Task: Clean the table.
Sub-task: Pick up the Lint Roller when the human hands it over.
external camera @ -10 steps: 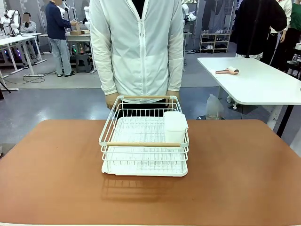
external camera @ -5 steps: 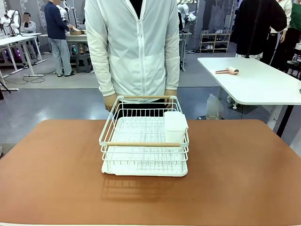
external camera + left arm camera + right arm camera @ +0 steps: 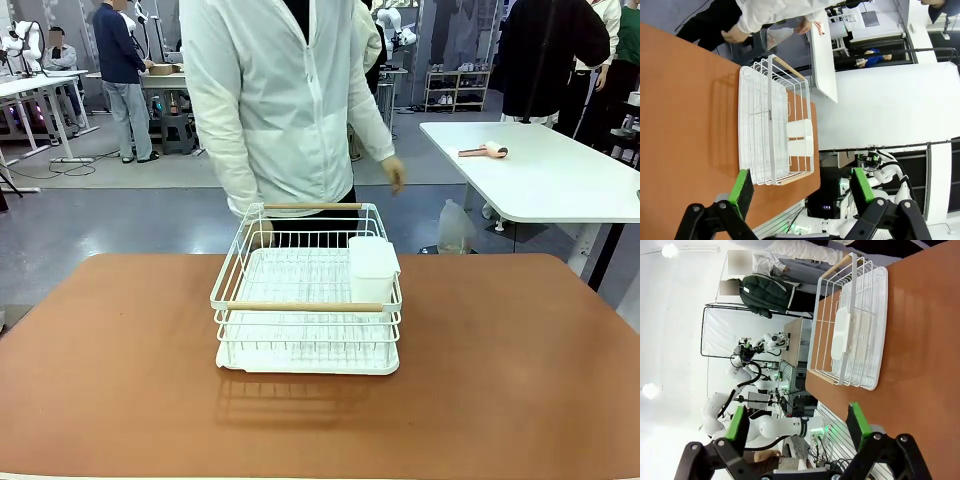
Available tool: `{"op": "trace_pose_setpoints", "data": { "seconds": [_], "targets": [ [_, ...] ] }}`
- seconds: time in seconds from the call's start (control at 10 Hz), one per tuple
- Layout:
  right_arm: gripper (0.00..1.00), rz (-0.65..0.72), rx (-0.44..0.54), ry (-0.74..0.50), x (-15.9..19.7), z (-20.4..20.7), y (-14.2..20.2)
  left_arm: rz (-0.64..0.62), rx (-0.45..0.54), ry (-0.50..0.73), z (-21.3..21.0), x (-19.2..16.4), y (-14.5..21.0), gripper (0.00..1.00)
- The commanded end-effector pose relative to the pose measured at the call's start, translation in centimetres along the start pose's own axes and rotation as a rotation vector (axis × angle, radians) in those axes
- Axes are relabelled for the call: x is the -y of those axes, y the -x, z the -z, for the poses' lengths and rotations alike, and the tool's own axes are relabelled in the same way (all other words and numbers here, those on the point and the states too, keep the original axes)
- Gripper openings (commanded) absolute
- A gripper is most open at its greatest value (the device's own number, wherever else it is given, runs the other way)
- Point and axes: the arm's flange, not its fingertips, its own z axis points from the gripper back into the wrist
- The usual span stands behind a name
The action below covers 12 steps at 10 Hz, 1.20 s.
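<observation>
The reddish-brown table (image 3: 520, 380) spans the front view, and its top also shows in the left wrist view (image 3: 680, 115) and the right wrist view (image 3: 925, 355). A white wire dish rack (image 3: 306, 300) with wooden handles and a white cup holder stands at its middle (image 3: 772, 135) (image 3: 852, 325). A person in a white jacket (image 3: 280, 100) stands at the far edge, one hand (image 3: 393, 172) raised off the rack. My left gripper (image 3: 802, 187) is open, away from the rack. My right gripper (image 3: 797, 422) is open too, with nothing between its fingers.
A smaller white table (image 3: 545, 170) with a pink object stands at the back right. A plastic bag is beyond the table. Other people stand farther back.
The person has turned to the side and lifted a hand off the rack's far rim. The rack has not moved.
</observation>
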Motion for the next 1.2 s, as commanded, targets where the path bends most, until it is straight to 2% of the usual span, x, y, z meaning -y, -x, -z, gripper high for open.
{"op": "trace_pose_setpoints", "data": {
  "seconds": [0.0,1.1],
  "targets": [
    [1.00,0.004,0.003,-0.017,-0.34,0.02,-0.08,0.003,0.000,0.019,-0.21,0.00,0.04,1.00],
    [1.00,0.004,0.003,-0.017,-0.34,0.02,-0.08,0.003,0.000,0.019,-0.21,0.00,0.04,1.00]
  ]
}}
